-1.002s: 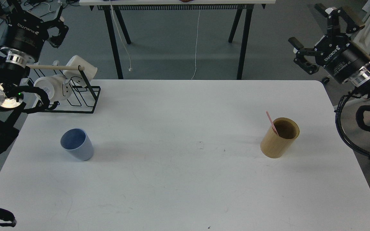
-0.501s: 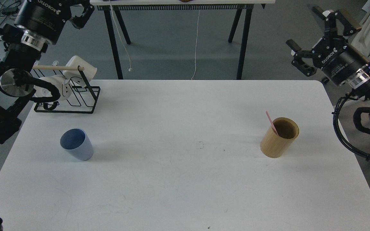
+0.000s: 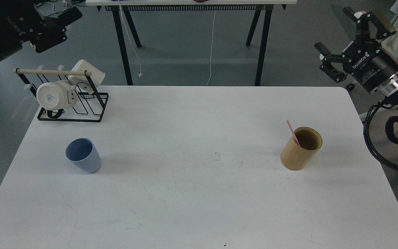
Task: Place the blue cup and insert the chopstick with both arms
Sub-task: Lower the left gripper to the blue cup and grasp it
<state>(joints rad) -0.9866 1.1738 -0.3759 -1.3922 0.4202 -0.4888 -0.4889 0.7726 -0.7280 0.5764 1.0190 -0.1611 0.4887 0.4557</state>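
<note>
Jaws of the right gripper (image 3: pixel 344 38) stood wide apart, fingers splayed in the air beyond the table's far right corner, holding nothing and touching nothing. Whether the jaws of the left gripper (image 3: pixel 47 26) were apart or together could not be told: it showed only as a dark, blurred block at the upper left, above the black wire rack (image 3: pixel 73 103).

On the white table (image 3: pixel 199 193) the blue cup (image 3: pixel 83 159) was a small, pale blue, matte tumbler without a handle, narrowing toward its base. It stood upright at the left side, in front of the rack and well below the left gripper, clear of it.

At the right side stood a tan bamboo-coloured cylinder (image 3: pixel 301 148), open at the top. The chopstick (image 3: pixel 292 132), thin, straight and pink, leaned inside it against the left of the rim, its upper end sticking out and tilted to the left. Cylinder and chopstick lay well apart from the right gripper, nearer the robot and to the gripper's left.

White mugs (image 3: pixel 55 97) lay tipped on the rack under its pale wooden rod (image 3: pixel 52 72).
</note>
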